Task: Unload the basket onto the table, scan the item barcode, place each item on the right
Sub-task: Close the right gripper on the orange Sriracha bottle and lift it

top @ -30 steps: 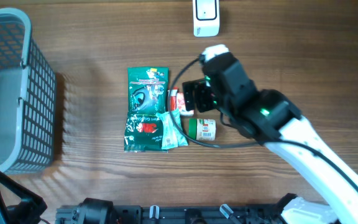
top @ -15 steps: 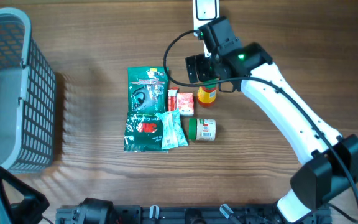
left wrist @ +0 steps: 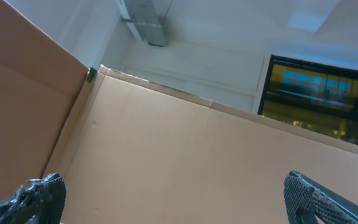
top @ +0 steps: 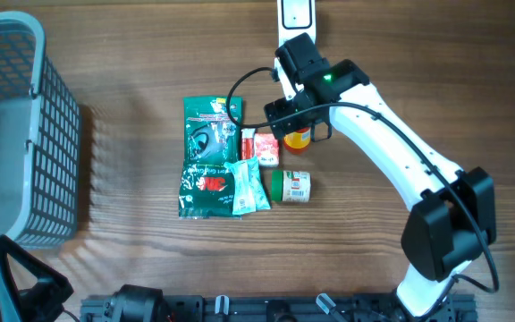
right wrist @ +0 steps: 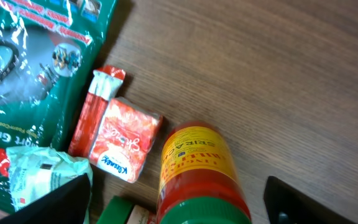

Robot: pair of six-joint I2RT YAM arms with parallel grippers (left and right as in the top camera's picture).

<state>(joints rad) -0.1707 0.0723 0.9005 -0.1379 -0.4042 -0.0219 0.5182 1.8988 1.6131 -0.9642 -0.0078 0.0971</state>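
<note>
Right arm has swung up the table since a second ago; its wrist is now near the barcode scanner (top: pixel 295 18). Right gripper (right wrist: pixel 182 194) hangs over the Sriracha bottle (right wrist: pixel 194 168), jaws apart, one on either side, no contact visible. The bottle sits on the table just beside the Kleenex tissue pack (right wrist: pixel 120 140). Left gripper (left wrist: pixel 179 202) faces away from the table, jaws wide apart.

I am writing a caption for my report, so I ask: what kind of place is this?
Probably a mock shop checkout on a wooden table: a grey basket, a sauce bottle, snack packets and a white scanner.
</note>
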